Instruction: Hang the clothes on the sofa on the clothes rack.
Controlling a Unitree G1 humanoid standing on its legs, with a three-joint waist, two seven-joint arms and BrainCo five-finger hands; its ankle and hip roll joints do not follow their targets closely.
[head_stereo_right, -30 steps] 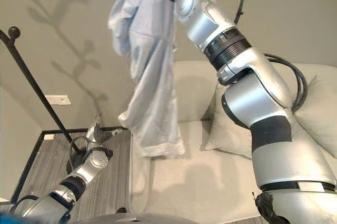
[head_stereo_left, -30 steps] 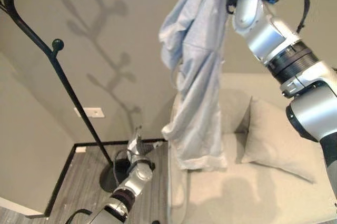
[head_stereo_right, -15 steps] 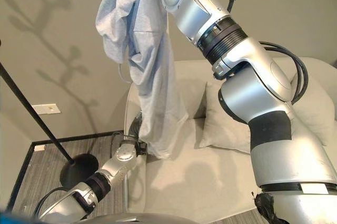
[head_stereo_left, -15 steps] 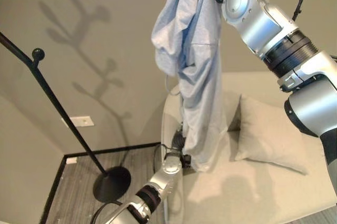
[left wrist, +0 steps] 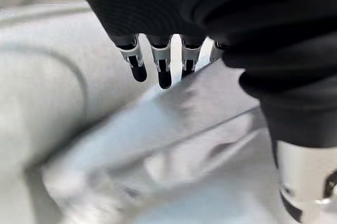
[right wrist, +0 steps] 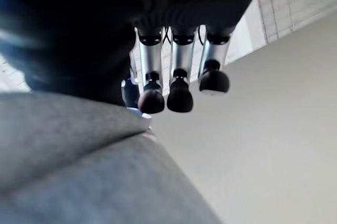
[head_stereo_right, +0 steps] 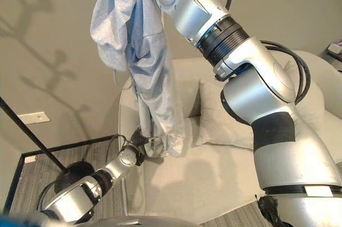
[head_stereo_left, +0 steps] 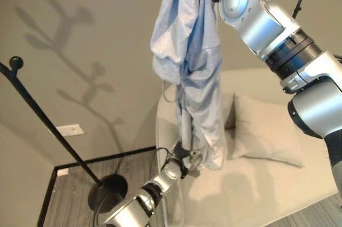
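At the far left, a black clothes rack is seen leaning across the view, its top cut off by the edge and its round base standing on grey plank flooring. A white wall plate is fixed low on the beige wall, where a branching shadow is cast.

Further right, the left hand is raised to the lower hem of a light blue garment. In the left wrist view, the fingers are at the pale cloth; whether the hem is actually pinched cannot be told, since the thumb is hidden.

The garment is held up high, hanging in bunched folds in front of a beige sofa, with its lower end just above the seat. Its top is cut off by the upper edge.

To the right, the raised right arm is seen, its hand lost above the frame. In the right wrist view, the right hand is shown with fingers curled over grey-blue fabric, the garment being gripped there. A cushion rests against the sofa back.
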